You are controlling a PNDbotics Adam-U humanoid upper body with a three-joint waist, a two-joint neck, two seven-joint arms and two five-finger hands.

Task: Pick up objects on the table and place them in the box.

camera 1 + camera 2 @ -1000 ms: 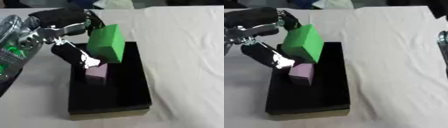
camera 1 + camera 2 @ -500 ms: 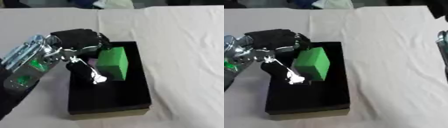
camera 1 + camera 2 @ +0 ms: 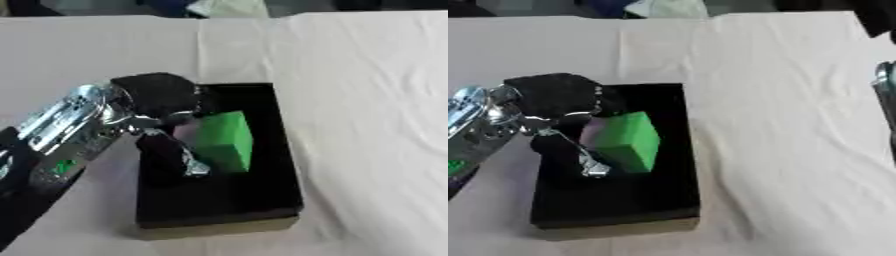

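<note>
A black open box [image 3: 219, 220] lies on the white cloth in the middle of the left eye view. My left hand [image 3: 157, 97] reaches in from the left, its fingers curled over the top of a green block [image 3: 226, 141] and its thumb [image 3: 188, 165] along the block's near left side. The block sits tilted, low inside the box. A sliver of a pale pink block [image 3: 592, 131] shows behind it, mostly hidden by the hand. The right hand shows in neither view; only a silver piece of the right arm [image 3: 885, 90] appears at the right edge.
White cloth [image 3: 367, 100] covers the table around the box, with wide room to the right. Some dark and pale things [image 3: 227, 7] lie at the far edge. My left forearm [image 3: 61, 135] crosses the cloth left of the box.
My left hand has carried the green block down from above the box's far end into the box, over the pink block. The hand has kept its hold.
</note>
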